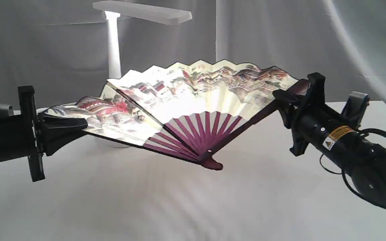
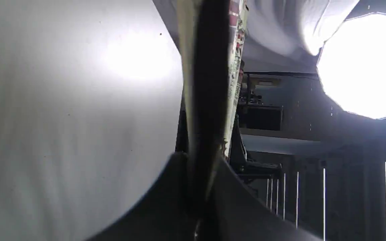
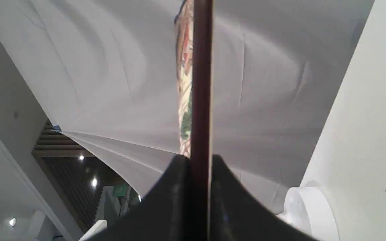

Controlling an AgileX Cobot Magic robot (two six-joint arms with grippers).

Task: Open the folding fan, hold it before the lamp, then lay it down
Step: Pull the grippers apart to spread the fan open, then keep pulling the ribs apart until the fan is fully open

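The folding fan (image 1: 193,100) is spread wide open and held in the air above the white table, its painted face toward the exterior camera and its maroon pivot (image 1: 211,162) hanging lowest. My left gripper (image 1: 79,125) is shut on the fan's left guard (image 2: 206,100). My right gripper (image 1: 285,97) is shut on the right guard (image 3: 201,83). The white lamp (image 1: 113,43) stands behind the fan's left half, with its bar head (image 1: 142,11) above and its base partly hidden by the paper.
A grey cloth backdrop (image 1: 280,40) hangs behind the table (image 1: 179,207). The left wrist view shows a bright studio light (image 2: 364,63) and dark shelving off to the side.
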